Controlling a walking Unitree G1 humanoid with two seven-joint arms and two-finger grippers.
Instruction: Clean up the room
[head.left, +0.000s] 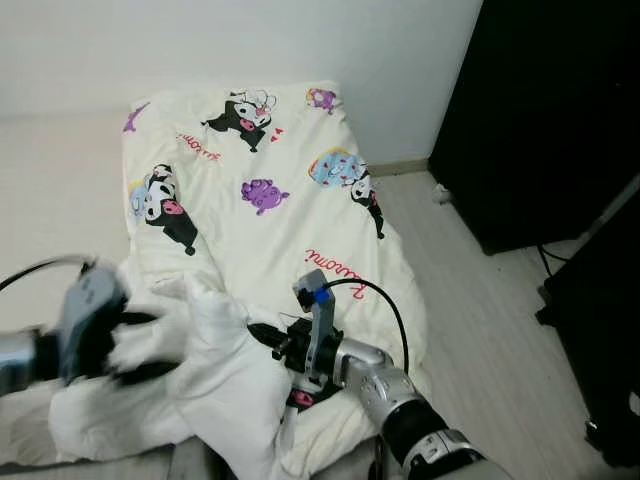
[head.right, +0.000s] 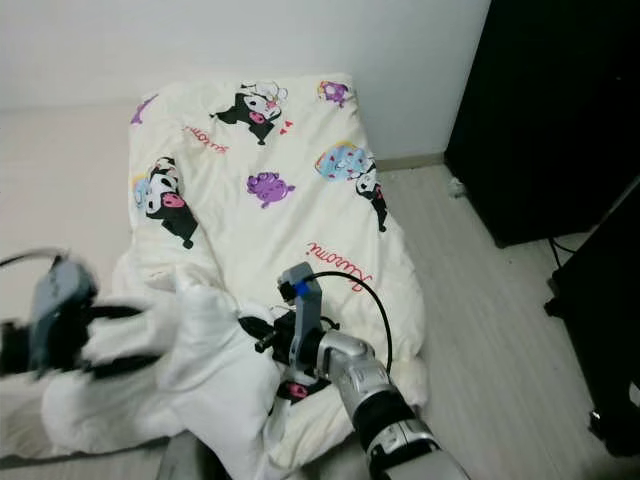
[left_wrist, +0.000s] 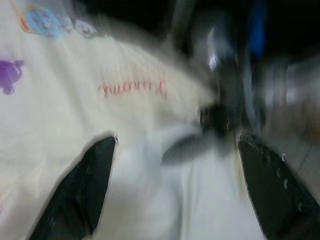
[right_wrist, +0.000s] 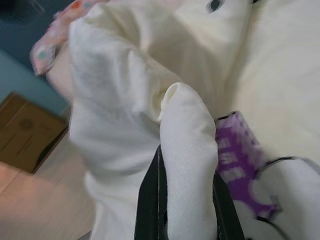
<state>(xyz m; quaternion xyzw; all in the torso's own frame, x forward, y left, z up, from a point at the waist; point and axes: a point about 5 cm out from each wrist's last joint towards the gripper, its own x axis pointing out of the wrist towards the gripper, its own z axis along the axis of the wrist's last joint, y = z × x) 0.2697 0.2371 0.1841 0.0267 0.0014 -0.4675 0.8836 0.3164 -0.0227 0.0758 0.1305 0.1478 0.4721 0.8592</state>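
Cream quilt (head.left: 270, 220) lying across bed. Bunched white fold (head.left: 215, 385) rising at near end, standing between left end effector (head.left: 135, 345) and right end effector (head.left: 275, 345). Bare light wood floor (head.left: 490, 330) lying open on robot's right of quilt. Black cabinet (head.left: 545, 110) closing off far right. Black cables (head.left: 548, 262) trailing on floor just beside cabinet base. White wall (head.left: 250, 45) bounding quilt's far end.

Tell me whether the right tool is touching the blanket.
Touching. In the right wrist view, the right tool is shut on a fold of the cream blanket, the cloth pinched between its black fingers.
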